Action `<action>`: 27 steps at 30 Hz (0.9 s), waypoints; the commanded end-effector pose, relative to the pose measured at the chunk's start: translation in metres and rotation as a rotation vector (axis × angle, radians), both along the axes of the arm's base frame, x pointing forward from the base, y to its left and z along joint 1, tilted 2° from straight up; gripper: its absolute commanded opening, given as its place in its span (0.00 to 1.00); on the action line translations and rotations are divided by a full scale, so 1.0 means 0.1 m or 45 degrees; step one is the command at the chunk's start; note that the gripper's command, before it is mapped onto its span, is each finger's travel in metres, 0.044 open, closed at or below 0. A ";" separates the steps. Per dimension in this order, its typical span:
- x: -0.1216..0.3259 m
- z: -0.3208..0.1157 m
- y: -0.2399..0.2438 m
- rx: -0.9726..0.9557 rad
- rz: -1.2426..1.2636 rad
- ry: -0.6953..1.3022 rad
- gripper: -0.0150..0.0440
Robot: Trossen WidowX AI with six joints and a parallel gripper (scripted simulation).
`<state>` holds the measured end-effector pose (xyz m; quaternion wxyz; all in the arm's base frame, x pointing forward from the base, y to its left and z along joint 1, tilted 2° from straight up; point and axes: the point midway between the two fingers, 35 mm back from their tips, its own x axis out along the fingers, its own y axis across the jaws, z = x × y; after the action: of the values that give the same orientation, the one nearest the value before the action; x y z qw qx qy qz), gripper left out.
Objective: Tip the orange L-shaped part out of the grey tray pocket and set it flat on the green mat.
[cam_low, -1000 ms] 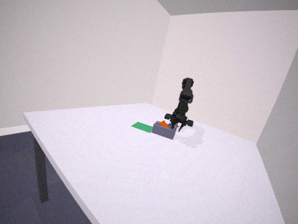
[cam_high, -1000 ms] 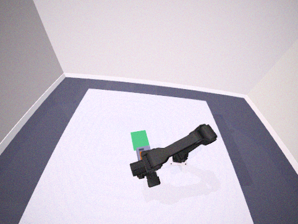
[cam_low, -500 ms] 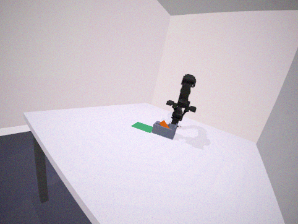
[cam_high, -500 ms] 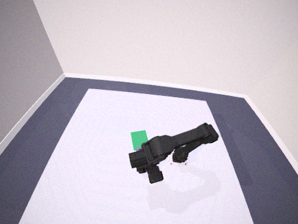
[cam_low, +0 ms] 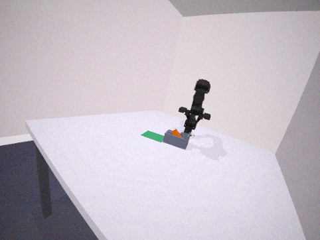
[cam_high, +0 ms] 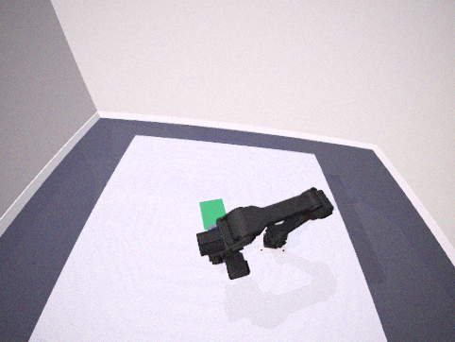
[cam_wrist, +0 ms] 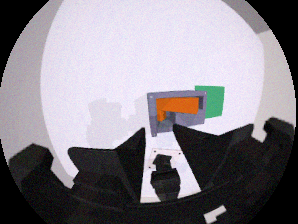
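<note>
The orange L-shaped part [cam_low: 176,133] [cam_wrist: 177,105] is tilted in the grey tray [cam_low: 176,141] [cam_wrist: 175,93]. Its L-shaped end is low at the left in the wrist view. Its other end, toward the mat, stands up above the rim in the exterior view. The green mat [cam_high: 212,213] [cam_low: 153,136] [cam_wrist: 215,102] lies beside the tray. My gripper [cam_wrist: 159,129] is partly open and empty, above the tray and away from the part; its fingertips appear below the L-shaped end in the wrist view. The arm hides the part and most of the tray in the top view.
The arm's base [cam_high: 275,237] [cam_wrist: 165,175] stands on the white table [cam_high: 142,265] [cam_low: 159,185], near the tray, off one of its long sides. The arm's shadow falls on the table. Walls stand beyond the table.
</note>
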<state>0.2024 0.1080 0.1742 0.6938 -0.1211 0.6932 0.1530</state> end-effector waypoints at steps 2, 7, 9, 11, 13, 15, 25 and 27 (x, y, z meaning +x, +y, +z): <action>0.00 0.00 0.00 0.000 0.000 0.001 0.56; 0.00 0.00 0.00 0.000 0.000 0.001 0.56; 0.00 0.00 0.00 0.000 0.000 0.001 0.56; 0.00 0.00 0.00 0.000 0.000 0.001 0.56; 0.00 0.00 0.00 0.000 0.000 0.001 0.56; 0.00 0.00 0.00 0.000 0.000 0.001 0.56; 0.26 0.00 -0.36 -0.009 -1.125 0.039 0.73; 0.32 0.01 -0.47 -0.010 -1.441 0.050 0.73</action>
<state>0.2162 0.0861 0.1715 0.6988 0.0637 0.7114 -0.0386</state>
